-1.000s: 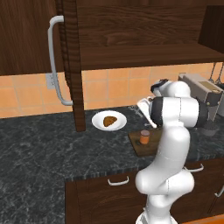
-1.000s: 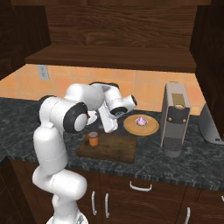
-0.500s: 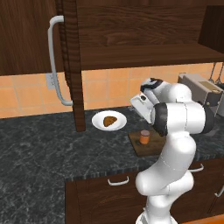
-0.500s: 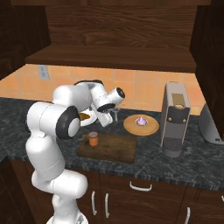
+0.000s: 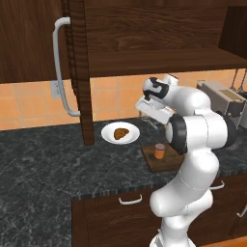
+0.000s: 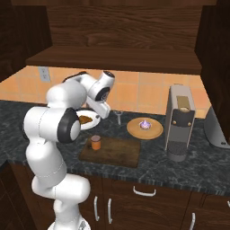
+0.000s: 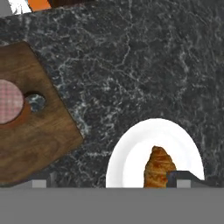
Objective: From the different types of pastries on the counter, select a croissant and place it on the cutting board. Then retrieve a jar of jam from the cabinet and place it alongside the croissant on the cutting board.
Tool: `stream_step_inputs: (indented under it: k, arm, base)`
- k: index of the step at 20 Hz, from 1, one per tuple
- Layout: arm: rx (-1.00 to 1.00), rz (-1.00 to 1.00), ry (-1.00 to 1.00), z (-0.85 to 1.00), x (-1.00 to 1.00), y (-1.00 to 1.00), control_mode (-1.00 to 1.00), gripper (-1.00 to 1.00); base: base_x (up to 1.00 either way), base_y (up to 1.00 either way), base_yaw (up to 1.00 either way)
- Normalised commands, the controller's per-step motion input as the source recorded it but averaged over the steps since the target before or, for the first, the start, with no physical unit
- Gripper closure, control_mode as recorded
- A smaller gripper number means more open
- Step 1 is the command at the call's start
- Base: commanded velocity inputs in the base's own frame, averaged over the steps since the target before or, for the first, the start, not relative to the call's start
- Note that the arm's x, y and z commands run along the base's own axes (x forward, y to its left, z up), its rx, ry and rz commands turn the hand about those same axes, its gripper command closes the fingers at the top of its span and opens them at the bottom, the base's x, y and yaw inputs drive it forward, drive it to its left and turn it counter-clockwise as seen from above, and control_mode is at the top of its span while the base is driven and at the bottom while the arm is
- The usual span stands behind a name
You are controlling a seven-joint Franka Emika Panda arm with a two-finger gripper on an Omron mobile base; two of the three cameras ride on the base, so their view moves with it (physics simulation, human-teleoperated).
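Hand view looks straight down on the small golden-brown ridged croissant (image 7: 159,168), lying on a round white plate (image 7: 131,159) on the dark marbled stone surface (image 7: 144,65). It looks light, soft and flaky, likely to crush or shed under a hard squeeze, so I'd take it gently across its thick middle, not by the thin tips. The gripper (image 7: 112,178) hangs above with its jaws spread wide and nothing between them. The plate's shallow rim leaves easy room to come down from above. Just beside the plate lies the flat dark brown wooden cutting board (image 7: 39,131), already carrying the small orange jar of jam (image 5: 159,151) near one edge, so the rest of the board looks open for the pastry.
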Motion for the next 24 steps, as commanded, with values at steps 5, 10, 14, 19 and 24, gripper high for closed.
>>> stream_step_inputs:
  k: [5, 10, 14, 19, 24]
  arm:
    - [-0.11, 0.00, 0.08, 0.00, -0.24, 0.18, -1.00, -1.00]
    - [-0.07, -0.10, 0.00, -0.06, -0.29, 0.32, -1.00, -1.00]
    - [-0.12, -0.16, -0.05, 0.00, -0.16, 0.47, -1.00, -1.00]
    - [-0.08, -0.21, -0.07, 0.00, -0.01, 0.66, -1.00, -1.00]
    - [-0.07, -0.20, -0.03, -0.04, 0.00, 0.73, -1.00, -1.00]
  base:
    - [0.00, 0.00, 0.00]
    - [0.00, 0.00, 0.00]
    - [0.00, 0.00, 0.00]
    - [0.00, 0.00, 0.00]
    - [0.00, 0.00, 0.00]
